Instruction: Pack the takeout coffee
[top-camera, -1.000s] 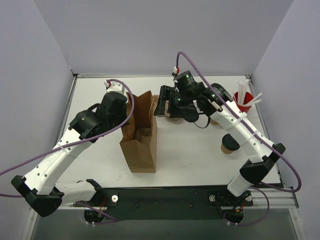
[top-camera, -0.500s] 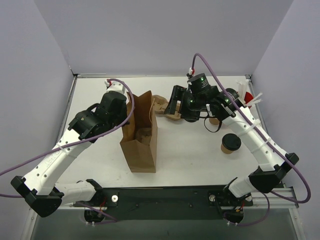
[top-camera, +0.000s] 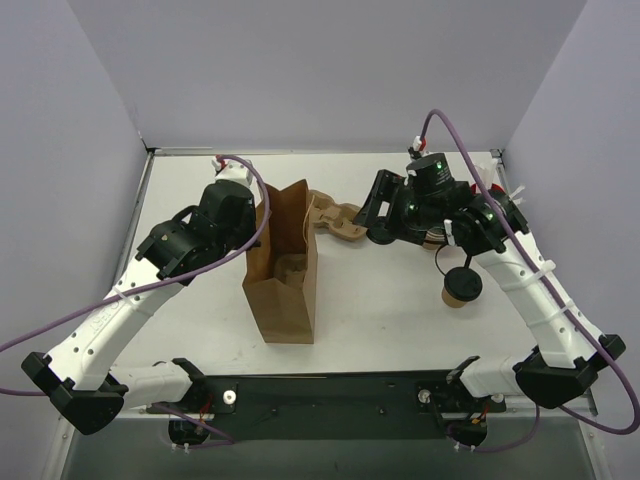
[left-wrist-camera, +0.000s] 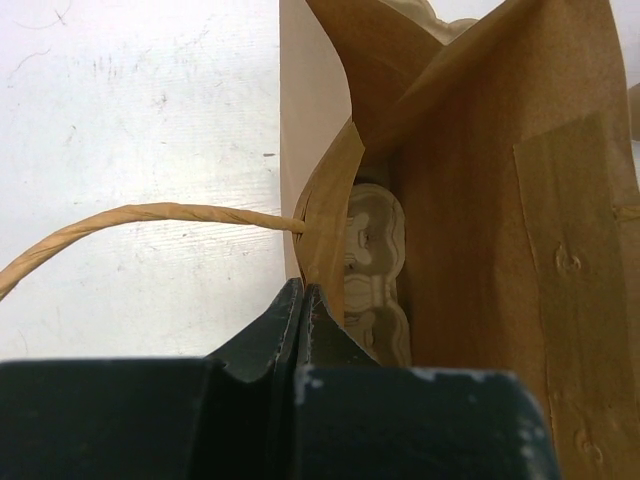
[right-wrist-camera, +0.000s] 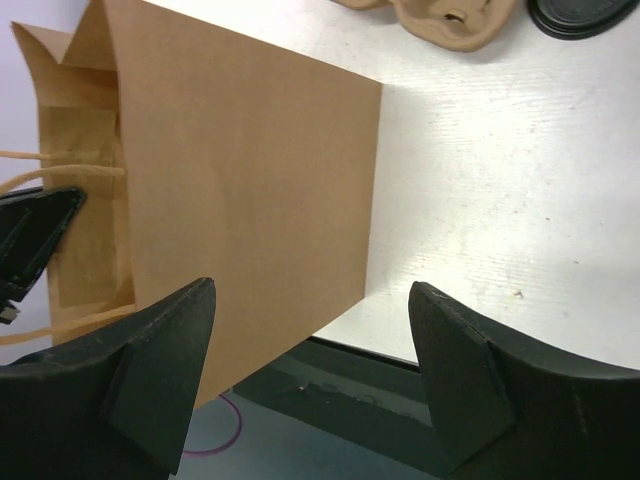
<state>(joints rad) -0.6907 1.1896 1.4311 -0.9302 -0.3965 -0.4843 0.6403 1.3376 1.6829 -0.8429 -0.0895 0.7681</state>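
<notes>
- your left pincer (left-wrist-camera: 305, 300) is clenched on the top edge of the paper bag (top-camera: 285, 275). it pinches the bag's wall right by the string handle (left-wrist-camera: 130, 215).
- the bag stands up in the middle of the surface (top-camera: 380, 310) with its mouth open.
- look inside the bag and you see a pale cup tray (left-wrist-camera: 375, 255) lying flat on the bottom.
- your right pincer (right-wrist-camera: 312, 300) is released. its fingers (right-wrist-camera: 165, 360) are spread wide with nothing between them, and it hangs to the right of the bag.
- the takeout coffee (top-camera: 461, 286) stands upright on the right side of the surface with its black lid on. it is outside the bag and well apart from it.
- some brown cup trays (top-camera: 335, 220) lie between the bag and your right pincer.
</notes>
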